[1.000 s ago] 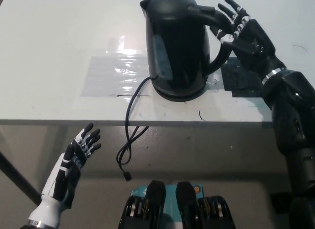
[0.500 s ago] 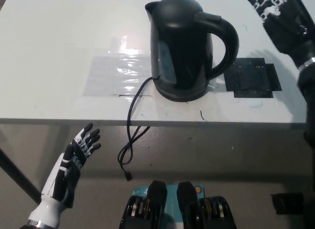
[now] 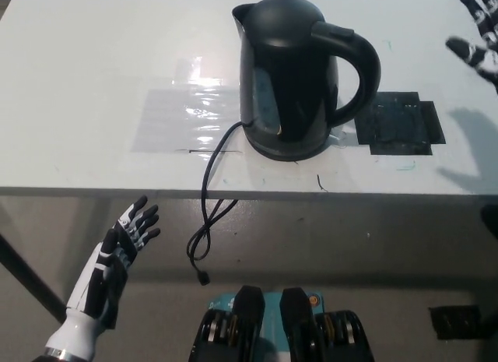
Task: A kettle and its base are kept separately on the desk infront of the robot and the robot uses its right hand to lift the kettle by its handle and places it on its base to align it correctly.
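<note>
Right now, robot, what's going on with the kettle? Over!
Right robot hand open, off at table's far right edge. Left robot hand open, resting below the table. Kettle upright on its base, cord dangling. Nothing blocking.

Single head view, steeply downward, desk fairly near, its front edge crossing mid-frame, floor below.

Bright overhead light glared off the table centre; my right hand was blurred, its shadow soft.
</note>
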You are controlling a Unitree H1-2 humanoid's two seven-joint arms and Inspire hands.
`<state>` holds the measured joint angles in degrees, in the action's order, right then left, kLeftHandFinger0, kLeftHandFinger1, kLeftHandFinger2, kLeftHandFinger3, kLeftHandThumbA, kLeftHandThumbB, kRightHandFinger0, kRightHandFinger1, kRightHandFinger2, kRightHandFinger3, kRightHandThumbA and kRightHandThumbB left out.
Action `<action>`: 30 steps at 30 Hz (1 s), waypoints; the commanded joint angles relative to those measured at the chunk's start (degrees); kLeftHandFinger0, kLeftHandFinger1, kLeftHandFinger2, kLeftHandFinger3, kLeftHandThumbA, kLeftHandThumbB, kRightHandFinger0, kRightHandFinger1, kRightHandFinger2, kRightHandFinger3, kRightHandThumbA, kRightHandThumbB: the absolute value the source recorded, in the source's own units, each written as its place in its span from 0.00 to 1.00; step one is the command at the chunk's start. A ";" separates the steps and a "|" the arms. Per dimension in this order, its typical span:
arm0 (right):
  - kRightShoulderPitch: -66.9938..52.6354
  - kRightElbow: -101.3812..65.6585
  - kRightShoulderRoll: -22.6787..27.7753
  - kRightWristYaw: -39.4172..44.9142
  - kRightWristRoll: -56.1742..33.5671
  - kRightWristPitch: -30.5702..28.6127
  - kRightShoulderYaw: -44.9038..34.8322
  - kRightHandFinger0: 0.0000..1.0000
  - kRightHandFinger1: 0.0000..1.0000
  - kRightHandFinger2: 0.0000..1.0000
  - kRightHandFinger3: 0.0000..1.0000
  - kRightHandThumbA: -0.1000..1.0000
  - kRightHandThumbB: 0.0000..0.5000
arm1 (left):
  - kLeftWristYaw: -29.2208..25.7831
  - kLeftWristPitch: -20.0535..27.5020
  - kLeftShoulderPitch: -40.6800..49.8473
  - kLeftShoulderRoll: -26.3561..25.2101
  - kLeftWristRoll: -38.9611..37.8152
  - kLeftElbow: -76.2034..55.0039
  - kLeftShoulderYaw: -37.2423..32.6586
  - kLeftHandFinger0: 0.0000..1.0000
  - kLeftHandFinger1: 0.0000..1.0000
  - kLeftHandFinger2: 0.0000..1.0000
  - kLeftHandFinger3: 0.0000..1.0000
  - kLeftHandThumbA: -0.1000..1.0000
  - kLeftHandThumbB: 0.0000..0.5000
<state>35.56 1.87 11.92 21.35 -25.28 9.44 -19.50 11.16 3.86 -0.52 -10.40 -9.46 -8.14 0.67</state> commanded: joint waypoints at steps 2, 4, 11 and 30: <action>-17.58 -37.40 -3.15 -4.65 17.22 -13.49 -0.81 1.00 1.00 1.00 1.00 1.00 1.00 | 0.06 0.75 -1.73 -0.36 -1.00 -1.68 0.88 1.00 1.00 1.00 1.00 1.00 0.00; -23.06 -37.23 -4.63 -3.71 19.21 -17.03 0.15 1.00 1.00 1.00 1.00 1.00 1.00 | -0.03 0.38 -1.96 -0.28 -0.98 -1.74 0.84 1.00 1.00 1.00 1.00 1.00 0.01; -32.76 -28.78 -8.53 -4.13 21.62 -26.58 2.02 1.00 1.00 1.00 1.00 1.00 0.87 | -0.06 0.66 -1.70 -0.57 -0.90 -1.80 1.13 1.00 1.00 1.00 1.00 1.00 0.05; -33.53 -3.54 -8.64 -7.40 26.98 -33.40 9.20 1.00 1.00 1.00 1.00 0.96 0.60 | -0.81 1.99 -1.05 -0.14 -0.52 -1.43 1.85 1.00 1.00 1.00 1.00 1.00 0.07</action>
<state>0.52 -4.70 3.74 17.51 -4.58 -12.44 -12.85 11.14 3.66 -0.53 -10.37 -9.53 -8.05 1.05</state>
